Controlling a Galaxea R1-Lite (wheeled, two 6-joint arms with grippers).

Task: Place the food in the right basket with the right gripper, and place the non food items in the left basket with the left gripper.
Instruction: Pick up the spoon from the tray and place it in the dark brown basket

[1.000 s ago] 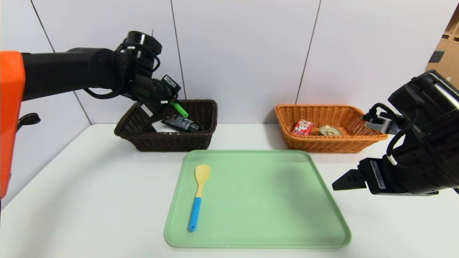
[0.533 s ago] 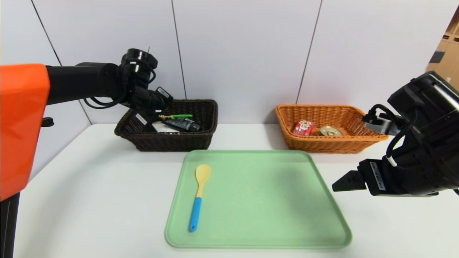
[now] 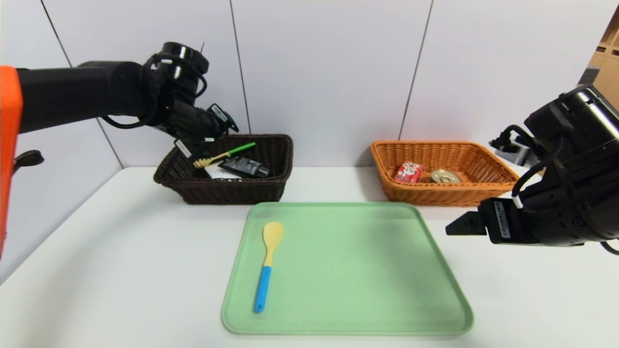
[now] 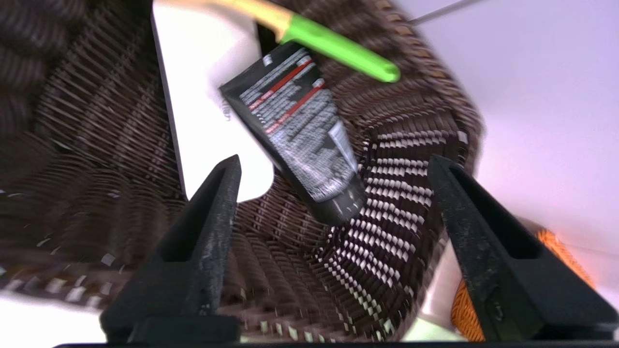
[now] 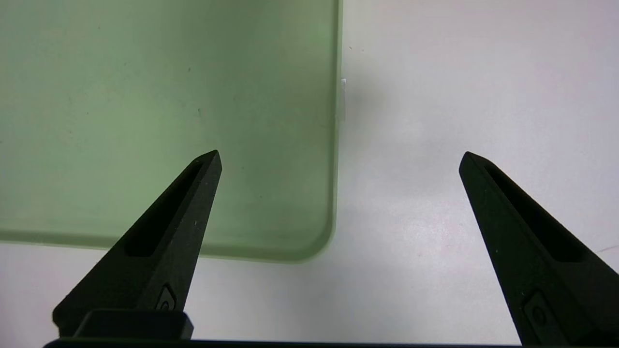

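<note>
My left gripper (image 3: pixel 193 142) is open and empty above the back left of the dark brown left basket (image 3: pixel 227 191). In that basket lie the yellow fork with green handle (image 3: pixel 225 154), the black tube (image 3: pixel 244 167) and the white case (image 4: pixel 203 92). The fork (image 4: pixel 333 46) and tube (image 4: pixel 300 121) also show in the left wrist view. The yellow spoon with blue handle (image 3: pixel 267 263) lies on the green tray (image 3: pixel 348 270). The red carton (image 3: pixel 407 172) and the gold-lidded tin (image 3: pixel 445 177) sit in the orange-tan right basket (image 3: pixel 445 193). My right gripper (image 3: pixel 454 228) is open and empty, beside the tray's right edge.
The tray's corner (image 5: pixel 309 241) lies under my right gripper, with bare white table (image 5: pixel 435 145) beside it. A white panelled wall stands close behind both baskets. The table's left front is bare (image 3: pixel 121 270).
The fork has left my left gripper and now lies in the dark brown basket. The left gripper has opened and come down slightly. The right gripper has shifted slightly upward.
</note>
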